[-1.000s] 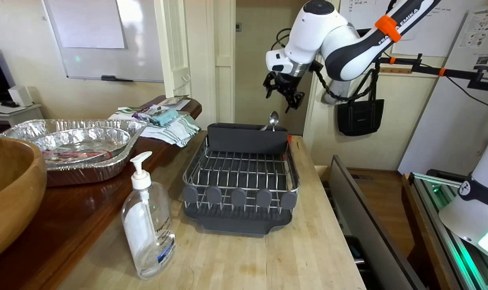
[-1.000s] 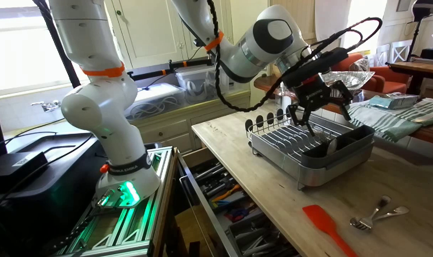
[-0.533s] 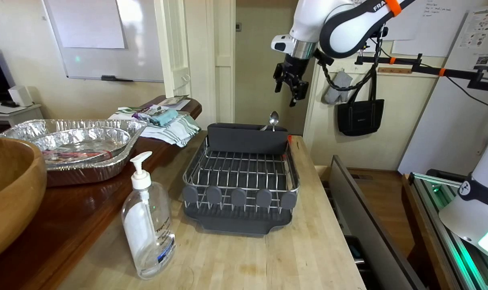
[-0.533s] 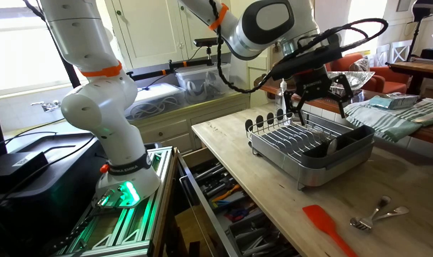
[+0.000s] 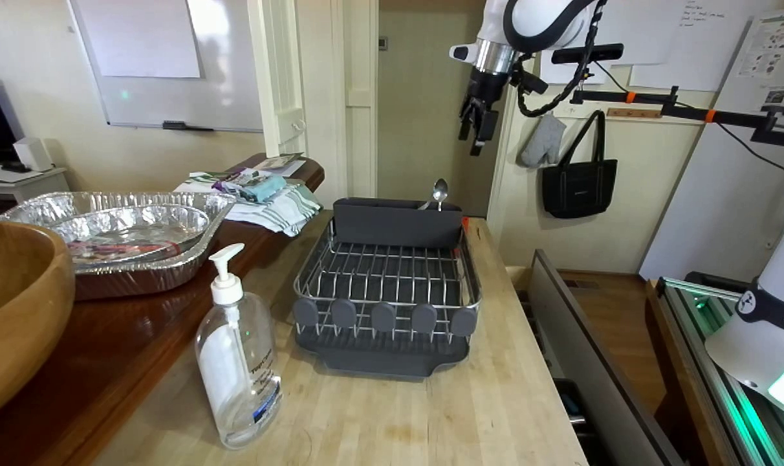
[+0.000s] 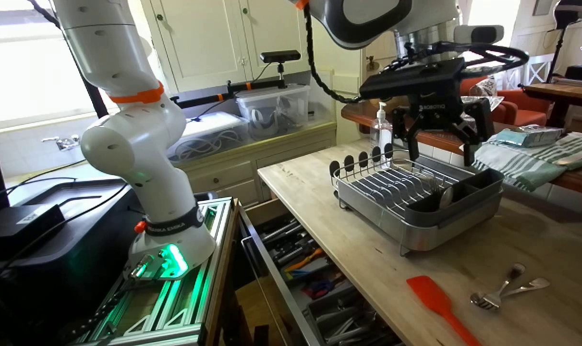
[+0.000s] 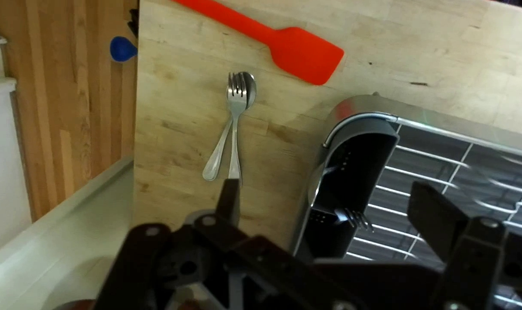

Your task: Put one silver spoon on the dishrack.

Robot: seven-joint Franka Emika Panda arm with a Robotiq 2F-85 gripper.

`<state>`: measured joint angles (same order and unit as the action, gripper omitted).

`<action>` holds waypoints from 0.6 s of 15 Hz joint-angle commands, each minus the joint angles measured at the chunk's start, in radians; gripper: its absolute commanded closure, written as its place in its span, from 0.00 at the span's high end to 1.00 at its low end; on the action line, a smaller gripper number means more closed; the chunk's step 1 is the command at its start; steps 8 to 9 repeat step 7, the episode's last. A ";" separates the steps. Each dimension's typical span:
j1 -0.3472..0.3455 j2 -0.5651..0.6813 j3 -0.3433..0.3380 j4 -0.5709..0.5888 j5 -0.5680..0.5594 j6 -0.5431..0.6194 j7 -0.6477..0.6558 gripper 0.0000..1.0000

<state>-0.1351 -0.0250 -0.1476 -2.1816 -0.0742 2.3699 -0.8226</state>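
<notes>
A silver spoon [image 5: 440, 190] stands tilted in the dark grey utensil holder of the dishrack [image 6: 382, 211], bowl up, beside a fork [image 7: 356, 218]. Its handle is hidden inside the holder. On the wooden counter another silver spoon [image 7: 251, 91] lies partly under a fork [image 7: 236, 101]; the spoon's handle [image 6: 531, 287] also shows in an exterior view. My gripper [image 6: 440, 156] hangs above the rack, pointing down, jaws wide apart with nothing between them. From the wrist, the gripper [image 7: 325, 184] appears spread over the utensil holder, touching nothing.
A red spatula [image 6: 432, 295] lies near the counter edge, above an open drawer [image 6: 320, 283] of utensils. A soap bottle [image 5: 240, 362] stands near the rack. Foil pans [image 5: 133, 239], a wooden bowl [image 5: 20, 304] and striped towels [image 5: 279, 207] occupy the brown table alongside.
My open gripper has risen away from the rack and swung from a slanted pose to nearly straight down. The spoons, forks and rack have stayed put.
</notes>
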 commanded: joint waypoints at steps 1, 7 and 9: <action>-0.013 0.018 -0.017 0.034 0.139 -0.051 0.045 1.00; -0.017 0.005 -0.019 0.013 0.152 -0.018 0.051 1.00; -0.017 0.005 -0.019 0.013 0.152 -0.018 0.051 1.00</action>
